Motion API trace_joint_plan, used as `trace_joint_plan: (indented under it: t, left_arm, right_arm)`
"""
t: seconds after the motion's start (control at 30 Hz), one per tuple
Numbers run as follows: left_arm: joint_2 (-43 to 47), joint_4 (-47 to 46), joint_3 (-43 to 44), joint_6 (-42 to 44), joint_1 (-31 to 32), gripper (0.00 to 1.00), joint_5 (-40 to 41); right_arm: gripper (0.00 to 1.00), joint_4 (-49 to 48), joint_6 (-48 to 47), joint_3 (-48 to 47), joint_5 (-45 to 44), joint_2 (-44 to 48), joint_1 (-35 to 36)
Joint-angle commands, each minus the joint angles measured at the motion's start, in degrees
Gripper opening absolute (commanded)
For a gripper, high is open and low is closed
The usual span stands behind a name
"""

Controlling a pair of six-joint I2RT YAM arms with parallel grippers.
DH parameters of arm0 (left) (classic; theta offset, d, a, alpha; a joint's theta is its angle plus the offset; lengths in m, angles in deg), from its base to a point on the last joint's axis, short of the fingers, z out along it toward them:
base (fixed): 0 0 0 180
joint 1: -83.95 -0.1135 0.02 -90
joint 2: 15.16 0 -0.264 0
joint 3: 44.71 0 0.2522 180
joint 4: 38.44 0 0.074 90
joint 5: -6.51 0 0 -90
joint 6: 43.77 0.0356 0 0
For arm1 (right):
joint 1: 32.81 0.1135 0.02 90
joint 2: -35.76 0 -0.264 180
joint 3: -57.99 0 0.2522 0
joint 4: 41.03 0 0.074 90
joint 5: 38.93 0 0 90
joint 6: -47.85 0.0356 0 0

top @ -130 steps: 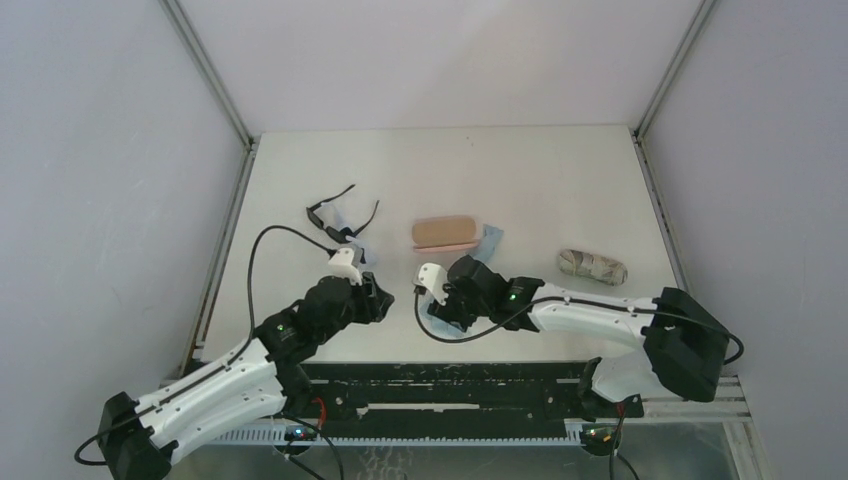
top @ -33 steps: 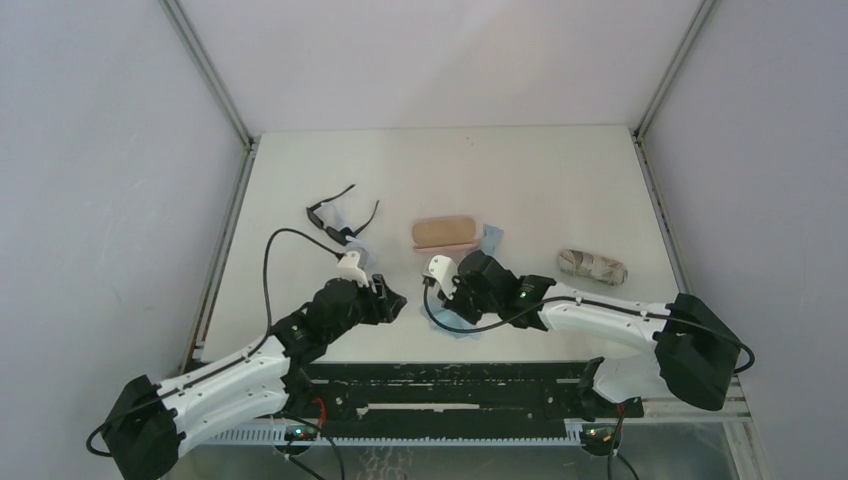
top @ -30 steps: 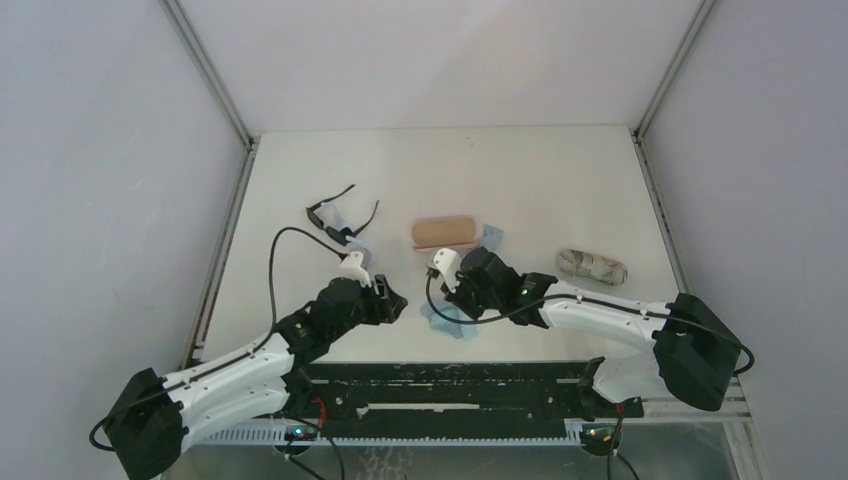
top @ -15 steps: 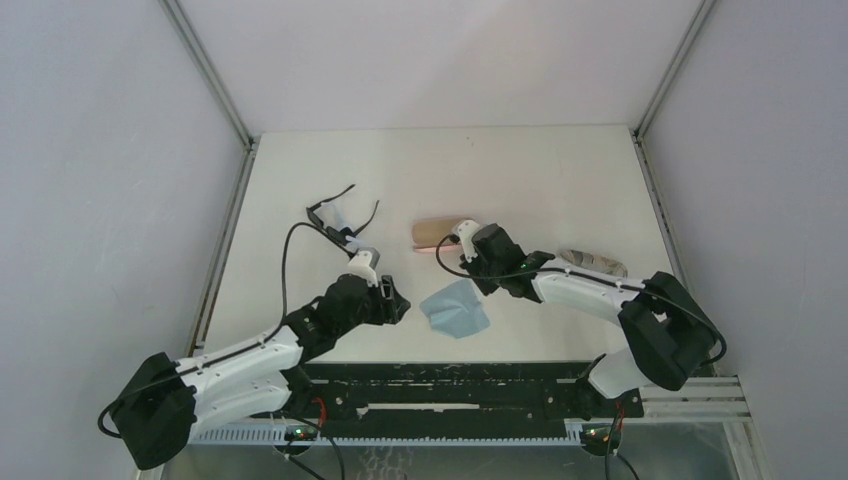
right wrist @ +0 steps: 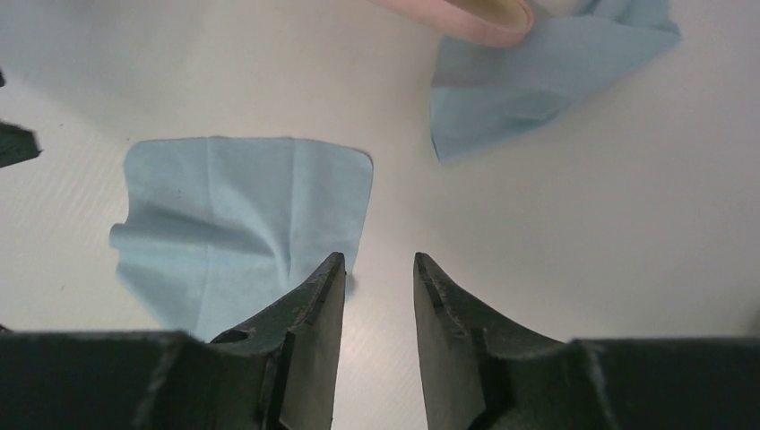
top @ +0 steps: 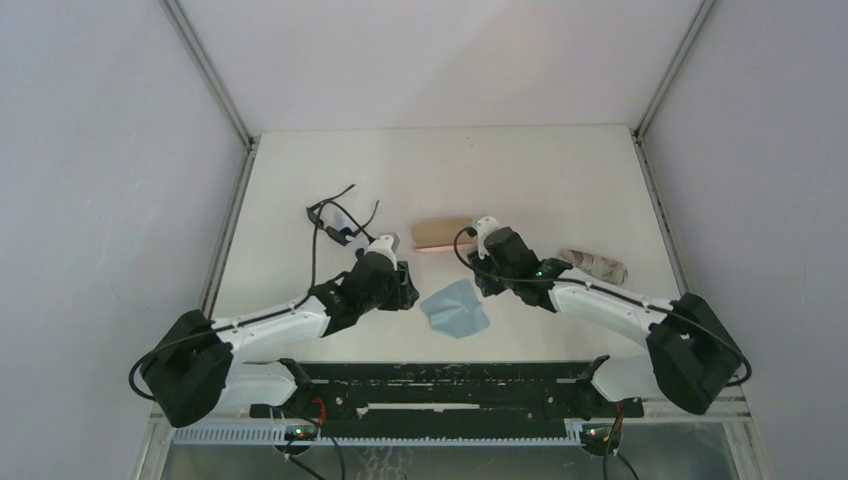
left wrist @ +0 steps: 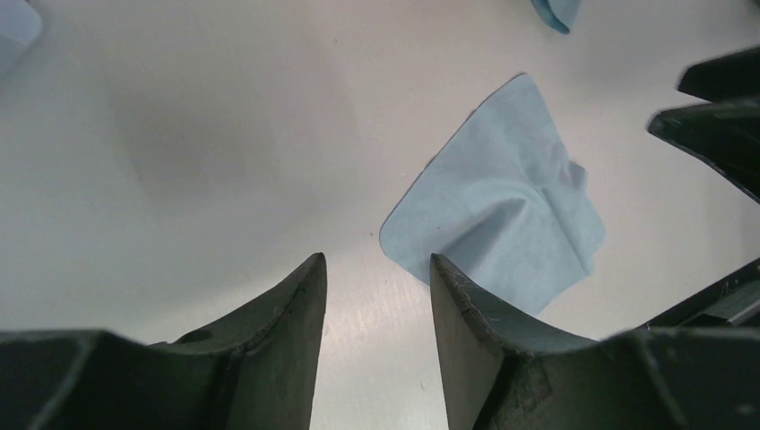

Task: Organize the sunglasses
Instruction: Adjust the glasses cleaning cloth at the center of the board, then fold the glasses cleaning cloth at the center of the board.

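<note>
High rear overview, wrist close-ups sharing cloth

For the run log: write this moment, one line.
left end effector: open, empty | right end effector: open, empty | near blue cloth: lying free

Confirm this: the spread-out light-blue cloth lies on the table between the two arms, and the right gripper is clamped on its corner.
Not quite. The right gripper is not clamped on the cloth: its jaws stand apart over bare table, as the right wrist view shows. The rest holds.
</note>
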State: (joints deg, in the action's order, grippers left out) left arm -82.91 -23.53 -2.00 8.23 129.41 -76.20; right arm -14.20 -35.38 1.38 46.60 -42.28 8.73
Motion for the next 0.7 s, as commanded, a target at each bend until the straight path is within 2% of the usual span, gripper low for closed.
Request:
trace_joint_plan:
  t: [0.0, 0.17, 0.37, 0.67]
  left_arm:
    - [-5.3, 3.3, 6.9, -3.2, 1.1, 0.50, 1.8]
    - [-11.3, 11.2, 13.8, -5.8, 4.6, 0.50, 8.4]
    - [-15.7, 14.0, 16.7, -8.3, 6.9, 0.52, 11.1]
    - [-22.3, 18.1, 21.4, -10.1, 10.6, 0.54, 14.5]
  right_arm:
    - [0.34, -1.7, 8.6, 4.0, -2.5, 7.3, -0.1]
    - [0.36, -2.6, 13.0, 8.5, -2.7, 15.1, -0.3]
    - [0.36, -2.0, 14.1, 11.8, -3.8, 22.4, -0.6]
    - [0.38, -1.0, 13.0, 13.8, -2.8, 25.8, -1.2]
